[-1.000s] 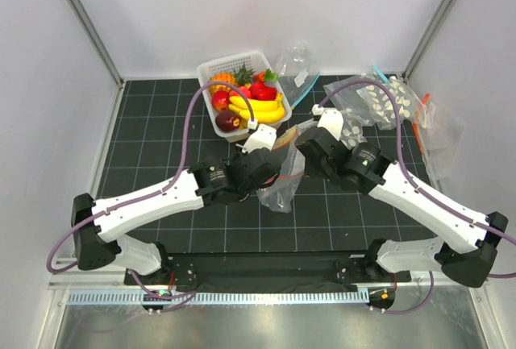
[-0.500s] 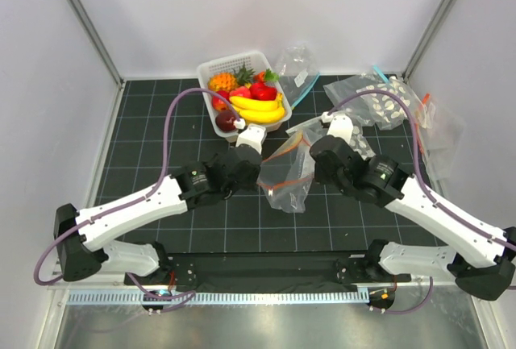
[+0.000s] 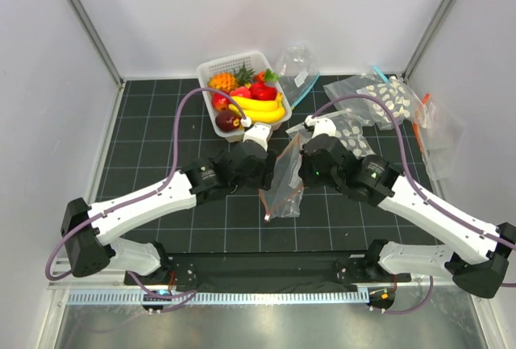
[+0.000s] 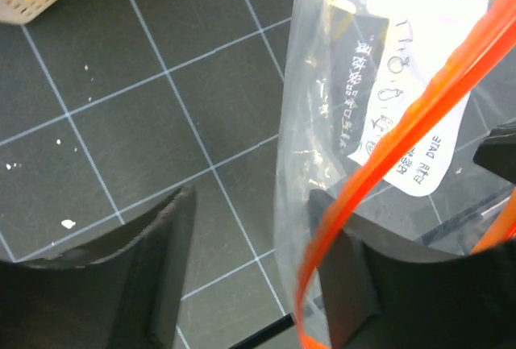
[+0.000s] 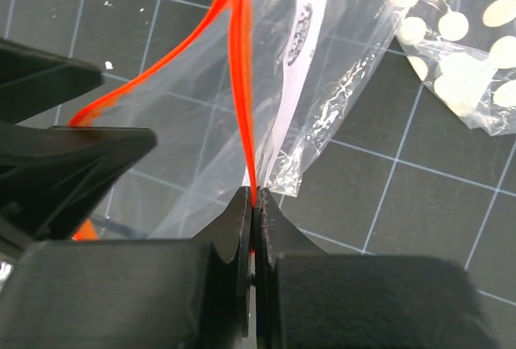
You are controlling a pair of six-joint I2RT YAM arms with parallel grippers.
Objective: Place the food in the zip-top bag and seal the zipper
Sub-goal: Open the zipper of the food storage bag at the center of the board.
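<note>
the zip-top bag (image 3: 284, 180) is at mid-table between both arms, its orange-red zipper (image 5: 246, 83) pinched in the right gripper (image 5: 254, 204), whose fingers are pressed together. the left gripper (image 4: 251, 212) gapes wide, clamping nothing, with the bag's edge inside its gap. the food (image 3: 262, 109) lies in the white basket (image 3: 230, 60) behind.

zip-top bag (image 3: 284, 180) lifted, food (image 3: 256, 105) in basket (image 3: 234, 58)

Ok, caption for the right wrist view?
Right hand pinching the orange zipper of the clear bag above the mat.
</note>
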